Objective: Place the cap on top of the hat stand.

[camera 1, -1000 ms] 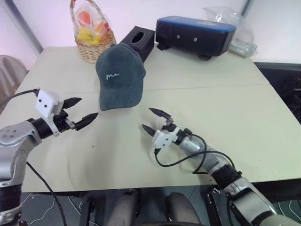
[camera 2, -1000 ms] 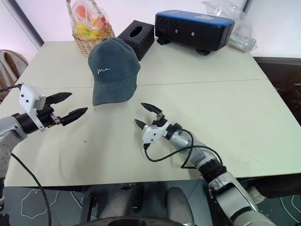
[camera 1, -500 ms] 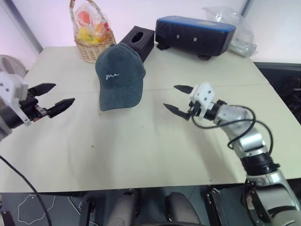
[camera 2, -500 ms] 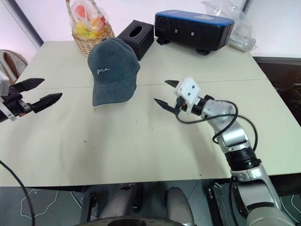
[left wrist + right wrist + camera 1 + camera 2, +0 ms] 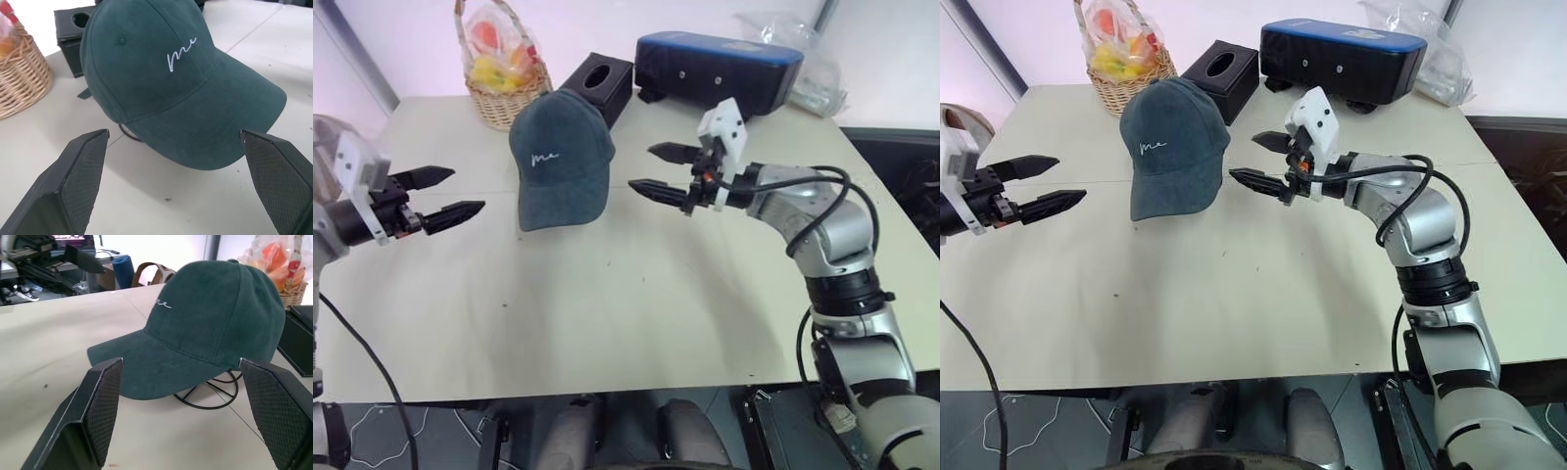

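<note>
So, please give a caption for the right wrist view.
Cap resting on the wire hat stand, framed by the open right gripper.

The cap (image 5: 161,78) carries one legible marking: small white script embroidery on its front panel, above the brim, reading "me" in lowercase cursive. The same embroidery appears in the head views and, at an angle, in the right wrist view. No other text, label, brand, number or sign can be read on any other item.
</note>
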`<action>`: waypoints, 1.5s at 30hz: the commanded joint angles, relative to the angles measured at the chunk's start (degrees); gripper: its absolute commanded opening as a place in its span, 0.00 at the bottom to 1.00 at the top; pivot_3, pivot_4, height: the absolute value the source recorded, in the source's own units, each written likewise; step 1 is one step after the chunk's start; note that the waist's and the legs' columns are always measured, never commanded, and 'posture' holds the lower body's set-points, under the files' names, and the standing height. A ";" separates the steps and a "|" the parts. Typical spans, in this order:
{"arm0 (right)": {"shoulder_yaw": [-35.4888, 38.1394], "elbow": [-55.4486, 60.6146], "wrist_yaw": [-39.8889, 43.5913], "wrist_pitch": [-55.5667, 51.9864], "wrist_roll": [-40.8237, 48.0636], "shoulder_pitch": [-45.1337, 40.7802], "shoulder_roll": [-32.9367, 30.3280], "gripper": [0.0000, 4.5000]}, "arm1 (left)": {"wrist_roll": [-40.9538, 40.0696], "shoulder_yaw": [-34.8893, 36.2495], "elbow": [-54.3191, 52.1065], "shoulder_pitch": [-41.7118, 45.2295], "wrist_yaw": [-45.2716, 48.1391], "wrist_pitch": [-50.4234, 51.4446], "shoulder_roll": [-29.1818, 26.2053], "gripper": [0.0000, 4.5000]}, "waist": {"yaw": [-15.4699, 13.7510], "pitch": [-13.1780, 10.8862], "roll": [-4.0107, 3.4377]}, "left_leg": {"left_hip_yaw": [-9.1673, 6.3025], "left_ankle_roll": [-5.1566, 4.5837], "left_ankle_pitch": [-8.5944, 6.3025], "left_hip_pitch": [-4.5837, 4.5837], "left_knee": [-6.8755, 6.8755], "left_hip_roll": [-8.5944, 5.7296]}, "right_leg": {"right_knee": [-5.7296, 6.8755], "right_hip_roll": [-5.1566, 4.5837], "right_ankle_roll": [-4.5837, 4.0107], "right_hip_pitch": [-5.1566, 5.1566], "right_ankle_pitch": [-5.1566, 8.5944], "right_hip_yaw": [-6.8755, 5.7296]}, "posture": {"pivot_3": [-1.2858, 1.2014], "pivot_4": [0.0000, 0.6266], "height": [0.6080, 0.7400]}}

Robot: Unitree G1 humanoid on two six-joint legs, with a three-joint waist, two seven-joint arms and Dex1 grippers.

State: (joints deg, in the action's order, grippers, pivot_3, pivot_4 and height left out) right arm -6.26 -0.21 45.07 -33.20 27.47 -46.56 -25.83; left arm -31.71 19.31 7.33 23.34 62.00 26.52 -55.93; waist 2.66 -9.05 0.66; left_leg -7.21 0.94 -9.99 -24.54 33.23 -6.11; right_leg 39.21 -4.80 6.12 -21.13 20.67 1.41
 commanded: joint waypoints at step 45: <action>-7.00 -13.70 -7.88 37.07 -24.19 5.54 13.93 0.85 | -2.09 3.80 -6.49 -2.55 -3.11 0.78 0.69 1.00 | -0.14 0.00 0.01 | 0.00 0.33 0.20 0.00 0.02 0.00 | 0.08 0.07 0.00 -0.09 -0.01 0.00 | 0.52 0.24 1.00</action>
State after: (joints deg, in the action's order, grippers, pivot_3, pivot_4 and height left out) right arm -14.02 -14.26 37.49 2.11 3.49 -39.68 -12.30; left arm -33.14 21.19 2.48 20.62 59.25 27.28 -54.95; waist 2.52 -9.05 0.67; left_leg -7.21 1.28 -9.79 -24.53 33.25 -6.12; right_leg 39.29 -4.73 6.12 -21.22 20.66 1.41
